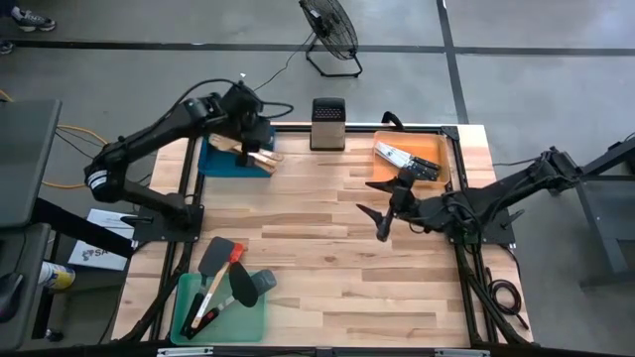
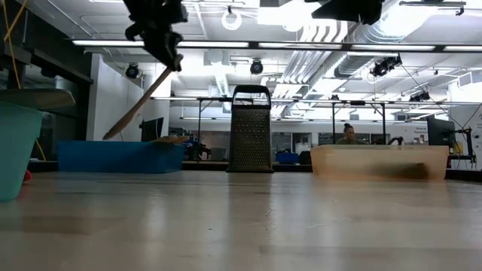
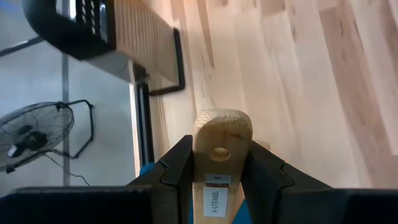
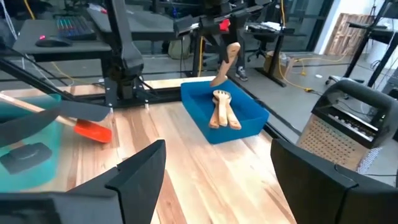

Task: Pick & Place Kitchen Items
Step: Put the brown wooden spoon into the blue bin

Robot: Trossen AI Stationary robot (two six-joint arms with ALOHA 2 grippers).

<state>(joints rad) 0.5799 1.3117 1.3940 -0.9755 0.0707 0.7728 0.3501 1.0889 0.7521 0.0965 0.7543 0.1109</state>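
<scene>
While left hand (image 1: 256, 149) grips wooden utensil (image 2: 139, 103), grater (image 1: 326, 123) stands beside blue tray (image 1: 220, 159).

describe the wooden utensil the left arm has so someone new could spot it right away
Find the blue tray at the table's far left corner, beside the metal box grater. Above it the left claw grips a pale wooden utensil. Unlike the wooden pieces lying flat in the tray, it hangs tilted in the air.
</scene>
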